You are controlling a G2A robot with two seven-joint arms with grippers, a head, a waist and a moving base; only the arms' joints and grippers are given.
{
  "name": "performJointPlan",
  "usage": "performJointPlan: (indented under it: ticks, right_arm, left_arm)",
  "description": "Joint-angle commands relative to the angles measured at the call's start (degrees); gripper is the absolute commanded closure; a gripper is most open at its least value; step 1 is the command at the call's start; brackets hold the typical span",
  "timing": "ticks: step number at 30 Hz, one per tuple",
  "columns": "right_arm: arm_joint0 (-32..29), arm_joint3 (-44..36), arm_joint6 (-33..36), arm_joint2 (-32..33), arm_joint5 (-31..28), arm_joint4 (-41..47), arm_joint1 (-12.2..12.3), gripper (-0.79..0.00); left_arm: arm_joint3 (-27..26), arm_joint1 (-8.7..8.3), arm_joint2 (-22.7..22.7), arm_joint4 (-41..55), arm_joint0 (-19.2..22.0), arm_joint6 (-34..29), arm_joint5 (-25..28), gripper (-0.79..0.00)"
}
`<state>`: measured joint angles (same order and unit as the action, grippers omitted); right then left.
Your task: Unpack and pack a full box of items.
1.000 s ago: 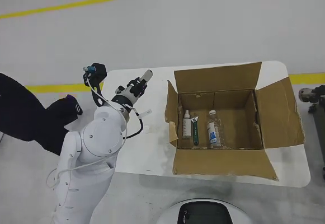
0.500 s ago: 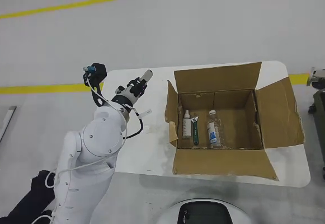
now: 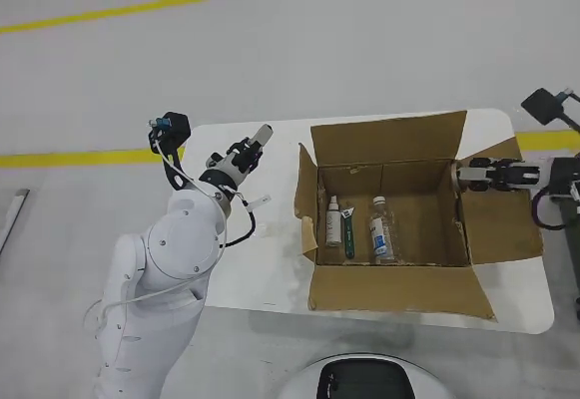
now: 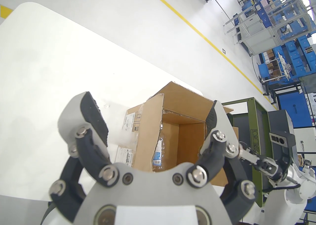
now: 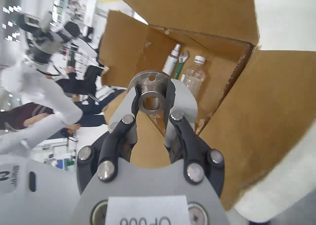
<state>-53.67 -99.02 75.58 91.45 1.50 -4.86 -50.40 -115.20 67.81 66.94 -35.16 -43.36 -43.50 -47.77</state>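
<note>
A white bench (image 3: 270, 269) carries an open cardboard box (image 3: 399, 289) with all four flaps folded outward. The box sits on the right half of the bench, and its left flap is ragged along the edge.

Three things lie flat on the floor of the box, side by side in its left half, with their tops toward the far wall. A small white spray bottle (image 3: 333, 221) lies closest to the left wall. A wrench (image 3: 347, 231) with a green handle lies just beside it; whether the two touch is not clear. A clear water bottle (image 3: 380, 229) with a white cap and a blue label lies to the right of the wrench, a little apart from it. The right half of the box floor is bare cardboard.

The right pincer (image 5: 153, 91) is closed narrowly on a short metal cylinder (image 5: 149, 82) with a hole through its middle, one finger on each side of it. In the top view this pincer is above the right wall of the box, where the right flap folds out, and it points in toward the opening.

The left pincer (image 4: 153, 114) is spread wide, its black pads (image 4: 95, 112) far apart. In the top view it is above the left part of the bench, to the left of the box and clear of the left flap, pointing toward the box. White labels are stuck on the box's left outer wall, which faces this pincer.
</note>
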Motion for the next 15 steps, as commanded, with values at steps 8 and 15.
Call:
performJointPlan:
  ticks: [8, 15]
  right_arm:
    - [9.44, 1.69, 0.91, -23.99, -0.25, -25.6, -1.57, 0.0]
    - [16.16, 9.6, 2.97, -37.45, 1.17, -31.94, -4.41, 0.0]
  left_arm:
    - [0.0, 0.0, 0.0, 0.0, 0.0, 0.0, 0.0, -0.785]
    - [0.0, 0.0, 0.0, 0.0, 0.0, 0.0, 0.0, -0.785]
